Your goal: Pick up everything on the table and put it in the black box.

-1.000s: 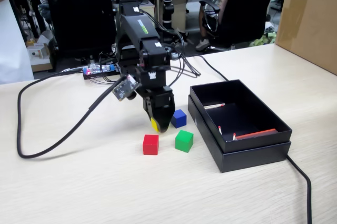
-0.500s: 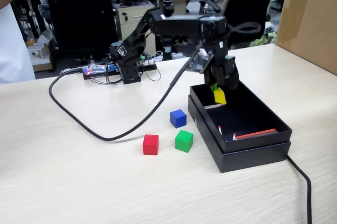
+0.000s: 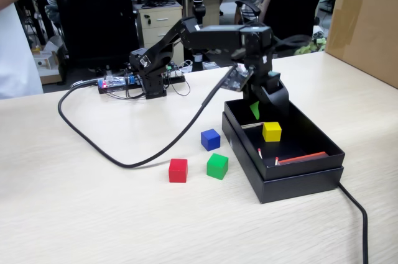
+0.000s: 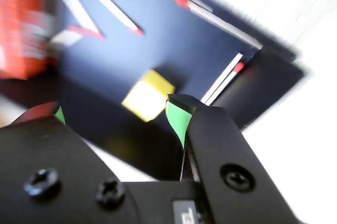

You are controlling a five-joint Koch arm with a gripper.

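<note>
Fixed view is showing my hand [image 3: 264,104] hanging over the far-left end of the black box [image 3: 311,174], its two jaws spread wide and holding nothing. Wrist view is confirming it: the green-padded fingertips [image 4: 178,119] are standing well apart, and the yellow cube [image 4: 147,95] is lying free on the dark floor of the box between and below them, touching neither. That cube [image 3: 271,131] is sitting inside the box beside a few red-and-white sticks [image 3: 300,158]. Three cubes are waiting on the counter [image 3: 93,214], all to the left of the box as the fixed view shows it: the blue cube [image 3: 211,140] is lying nearest my hand, just outside the box wall, the green cube [image 3: 217,166] is sitting a little nearer the camera, and the red cube [image 3: 178,170] is resting farthest left. I am judging that the next reach is turning on that: everything left lies to the left and lower than my hand, down on the counter, with blue the shortest trip. My arm is stretching out nearly level from its base, the wrist bending downward over the box, and the thick black cable [image 3: 93,143] is looping across the counter behind the cubes.
</note>
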